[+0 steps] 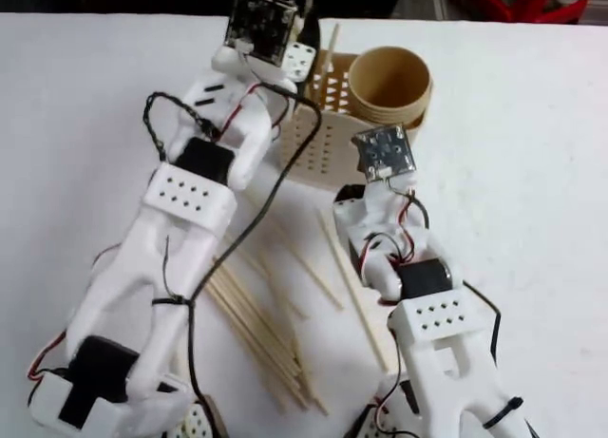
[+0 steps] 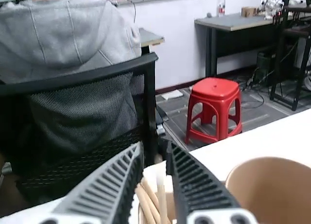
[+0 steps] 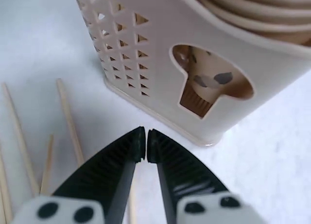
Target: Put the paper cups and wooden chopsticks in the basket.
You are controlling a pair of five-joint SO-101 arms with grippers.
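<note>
A cream perforated basket (image 1: 318, 139) stands at the table's far middle, with a stack of brown paper cups (image 1: 389, 82) in its right end and a wooden chopstick (image 1: 329, 56) leaning up from its left end. Loose chopsticks (image 1: 261, 324) lie fanned on the table between the arms. My left gripper (image 2: 155, 158) hovers over the basket's far left end, fingers slightly open, with chopstick ends (image 2: 159, 197) rising in the gap beneath. My right gripper (image 3: 146, 136) is shut on nothing, low over the table just in front of the basket (image 3: 146, 49), beside loose chopsticks (image 3: 68, 119).
The white table (image 1: 532, 191) has free room to the right and far left. A black cable (image 1: 275, 191) loops from the left arm across the basket's front. Beyond the table's far edge are a black chair (image 2: 97, 117) with a seated person and a red stool (image 2: 214, 107).
</note>
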